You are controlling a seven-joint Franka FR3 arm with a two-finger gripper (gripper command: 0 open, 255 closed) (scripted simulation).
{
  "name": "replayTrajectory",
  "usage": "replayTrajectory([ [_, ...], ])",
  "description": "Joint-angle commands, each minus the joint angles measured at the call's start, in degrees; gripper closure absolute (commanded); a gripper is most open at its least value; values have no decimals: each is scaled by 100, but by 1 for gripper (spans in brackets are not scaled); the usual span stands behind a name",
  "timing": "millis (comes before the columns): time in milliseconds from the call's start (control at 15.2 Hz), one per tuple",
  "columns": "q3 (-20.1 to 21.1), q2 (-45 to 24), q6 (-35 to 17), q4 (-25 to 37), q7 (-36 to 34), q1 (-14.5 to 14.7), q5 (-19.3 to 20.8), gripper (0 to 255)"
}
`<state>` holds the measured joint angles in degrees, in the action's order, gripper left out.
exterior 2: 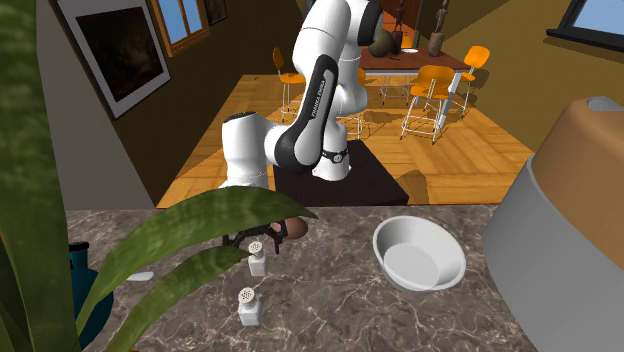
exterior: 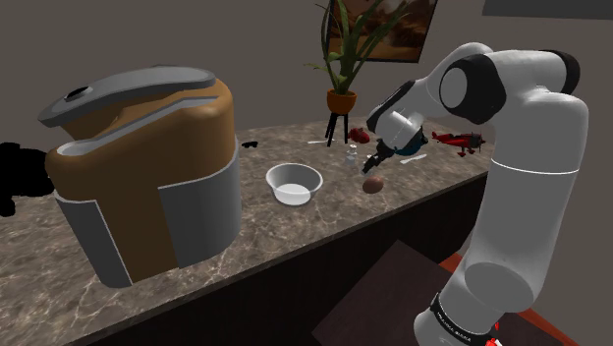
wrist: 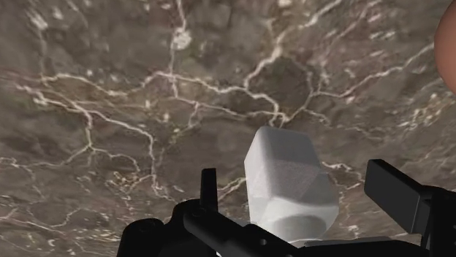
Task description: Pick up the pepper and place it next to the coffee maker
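**Spread fingers flank the pepper shaker, well apart from the coffee maker**

The dark brown marble counter with white veins carries everything. At the shoulder view's left stands the bulky brown-and-grey coffee maker with a grey lid. The white Franka arm with dark joints bends down over the counter's other end. Behind its wrist in that view is a leafy green plant in an orange-brown pot on dark legs.

A round white bowl sits on the counter between the coffee maker and the spot where the arm works. The all-black two-finger gripper hangs low over the marble with its fingers spread wide. A small brown egg-shaped object lies on the counter just beside it.

The white faceted pepper shaker stands upright on the counter between those spread fingers, with a gap showing on either side (so nothing is clasped). In the second exterior view the bowl lies between this shaker and the coffee maker. A second small white shaker stands near the first, towards that view's bottom edge.
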<state>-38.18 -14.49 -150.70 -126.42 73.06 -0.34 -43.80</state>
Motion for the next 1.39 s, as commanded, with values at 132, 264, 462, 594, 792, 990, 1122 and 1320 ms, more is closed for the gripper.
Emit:
replayTrajectory([
  [132, 1, -2, -1, 1, 2, -1, -3, 0],
  [264, 1, -2, -1, 1, 2, -1, -3, 255],
  [462, 1, -2, 0, 1, 2, -1, -3, 255],
  [594, 1, -1, 0, 0, 2, -1, -2, 255],
  [792, 2, -3, -1, 2, 3, -2, -4, 255],
  [990, -147, 194, 104, 2, -275, 115, 340, 255],
  [1122, -239, 324, 178, 10, -459, 187, 570, 255],
  [1320, -360, 518, 297, 33, -733, 282, 912, 255],
])
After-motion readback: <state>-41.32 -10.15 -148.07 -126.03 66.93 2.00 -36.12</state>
